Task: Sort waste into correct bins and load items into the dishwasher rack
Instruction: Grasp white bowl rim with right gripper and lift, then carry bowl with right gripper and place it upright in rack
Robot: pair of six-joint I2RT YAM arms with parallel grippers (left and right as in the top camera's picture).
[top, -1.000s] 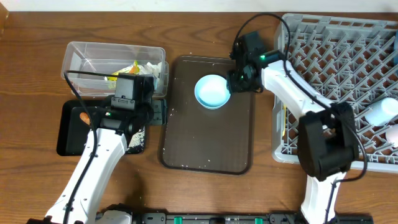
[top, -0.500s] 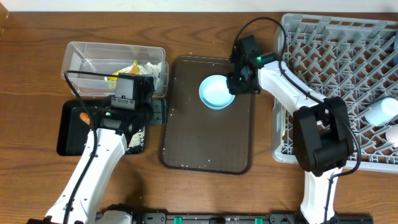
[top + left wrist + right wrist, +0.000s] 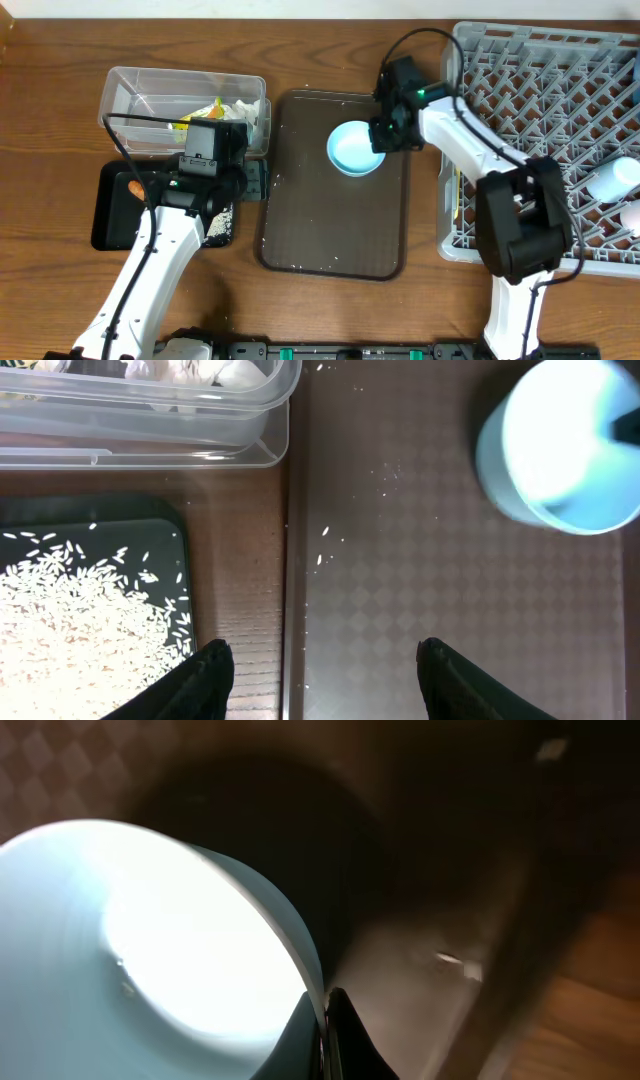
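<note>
Pinching the rim of the light blue bowl [image 3: 354, 150] with the right fingers [image 3: 338, 1050], over the brown serving tray [image 3: 330, 230], possibly touching it. Dishwasher rack [image 3: 560, 90] immediately rightward, this arm nearer. Left fingers [image 3: 210, 680] spread, empty.

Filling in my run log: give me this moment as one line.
right gripper: shut on rim of light blue bowl | place: over brown serving tray | left gripper: open, empty

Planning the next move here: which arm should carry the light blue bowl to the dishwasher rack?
Right. The right gripper is shut on the rim of the light blue bowl, beside the dishwasher rack. The left gripper hangs open by the black tray, far from it.
</note>
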